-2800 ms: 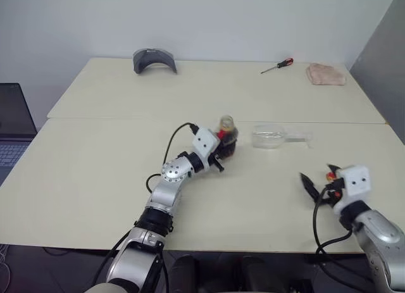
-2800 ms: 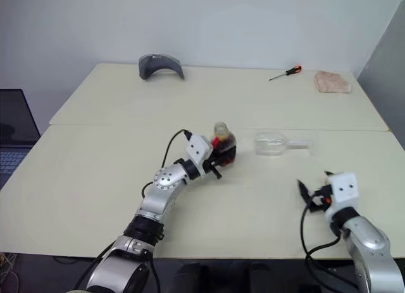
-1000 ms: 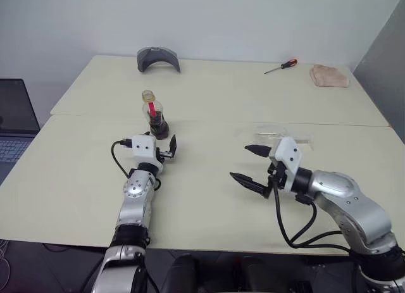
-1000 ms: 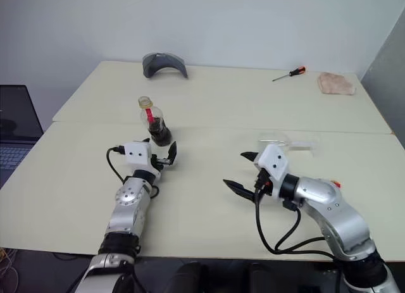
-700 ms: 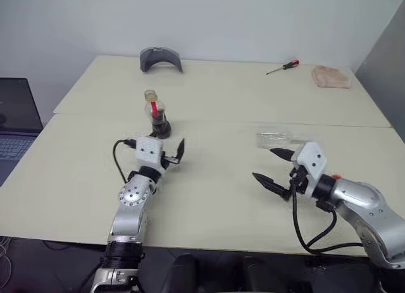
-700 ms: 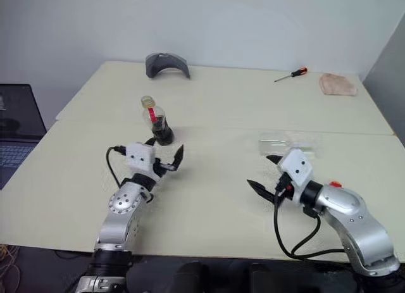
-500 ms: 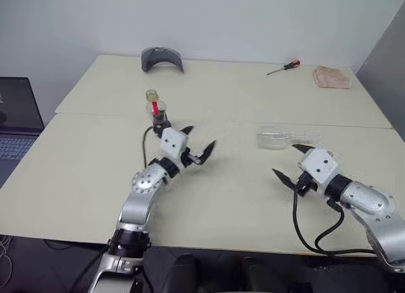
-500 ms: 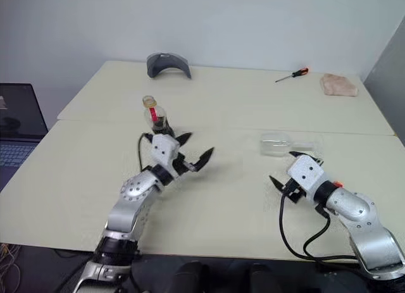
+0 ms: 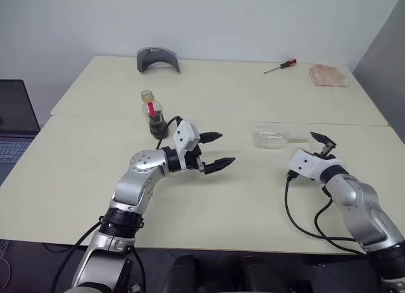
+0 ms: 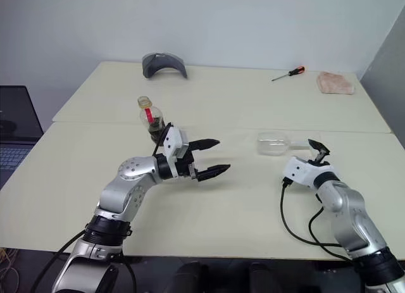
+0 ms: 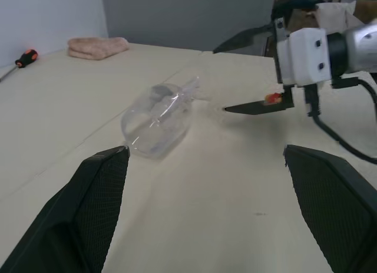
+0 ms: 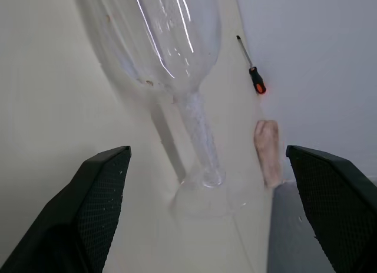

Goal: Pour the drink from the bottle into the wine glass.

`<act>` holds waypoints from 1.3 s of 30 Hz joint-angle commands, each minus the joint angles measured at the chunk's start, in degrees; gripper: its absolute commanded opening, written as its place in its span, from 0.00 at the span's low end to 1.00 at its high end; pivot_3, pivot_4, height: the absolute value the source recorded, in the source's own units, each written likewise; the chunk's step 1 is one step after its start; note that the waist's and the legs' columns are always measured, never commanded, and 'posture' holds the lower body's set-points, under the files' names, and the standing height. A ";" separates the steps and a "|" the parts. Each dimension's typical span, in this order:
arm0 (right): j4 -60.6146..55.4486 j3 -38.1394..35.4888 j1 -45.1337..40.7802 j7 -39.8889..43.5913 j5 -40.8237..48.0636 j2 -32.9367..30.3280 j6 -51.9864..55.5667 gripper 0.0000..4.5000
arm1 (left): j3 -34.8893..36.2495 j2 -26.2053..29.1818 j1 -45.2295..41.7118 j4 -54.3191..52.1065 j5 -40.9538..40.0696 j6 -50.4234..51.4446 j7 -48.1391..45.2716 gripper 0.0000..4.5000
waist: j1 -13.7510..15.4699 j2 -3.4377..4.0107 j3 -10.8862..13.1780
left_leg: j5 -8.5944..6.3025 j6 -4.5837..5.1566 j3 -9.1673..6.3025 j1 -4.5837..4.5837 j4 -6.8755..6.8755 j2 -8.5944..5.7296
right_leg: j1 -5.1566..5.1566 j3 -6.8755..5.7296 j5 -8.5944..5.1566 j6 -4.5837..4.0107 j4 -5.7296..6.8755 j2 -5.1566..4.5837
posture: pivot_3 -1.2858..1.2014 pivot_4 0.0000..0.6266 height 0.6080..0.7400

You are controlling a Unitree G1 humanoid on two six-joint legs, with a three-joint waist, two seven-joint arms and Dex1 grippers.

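Note:
The bottle (image 9: 152, 113) stands upright at the left of the table, yellow-capped, with dark drink (image 9: 155, 123) low in its body. The wine glass (image 9: 272, 137) lies on its side, its stem pointing right. My left gripper (image 9: 224, 148) is open with nothing in it, to the right of the bottle, and points across the table at the glass (image 11: 156, 119). My right gripper (image 9: 321, 143) is open and empty close by the glass's foot end (image 12: 203, 193), with the bowl (image 12: 165, 31) and stem just ahead of it.
A grey curved object (image 9: 156, 57), a screwdriver (image 9: 278, 66) and a pinkish cloth (image 9: 328, 74) lie along the table's far side. A laptop (image 9: 12, 122) sits off the left edge. A seam (image 9: 95, 117) runs across between the two tabletops.
My left gripper has swung right, away from the standing bottle, and now points at the glass. My right gripper has moved forward and rolled, ending beside the glass's foot.

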 commanded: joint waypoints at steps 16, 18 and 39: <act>31.49 10.43 -18.88 -15.06 -19.58 6.99 -2.73 1.00 | -0.55 -2.57 -1.95 -0.03 1.46 -1.47 1.77 1.00 | -0.67 0.00 0.00 | 0.10 0.09 0.05 0.06 0.02 0.02 | 0.01 0.03 0.14 -0.20 0.04 0.02 | 0.52 0.24 1.00; 33.77 10.89 -21.03 -15.67 -19.39 8.29 -3.02 1.00 | -0.43 -2.74 -2.36 0.18 1.53 -1.47 2.08 1.00 | -0.83 0.00 0.00 | 0.15 0.15 0.05 0.06 0.02 0.02 | 0.01 0.03 0.16 -0.20 0.04 0.01 | 0.52 0.24 1.00; 14.67 -0.24 -17.53 -10.94 -11.86 9.94 3.68 0.03 | 4.48 -3.05 1.99 -4.20 -0.58 -2.57 7.16 1.00 | -1.51 0.03 0.02 | 0.15 0.16 0.02 -0.02 -0.07 0.04 | -0.08 0.03 0.17 -0.19 0.06 0.02 | 0.52 0.24 1.00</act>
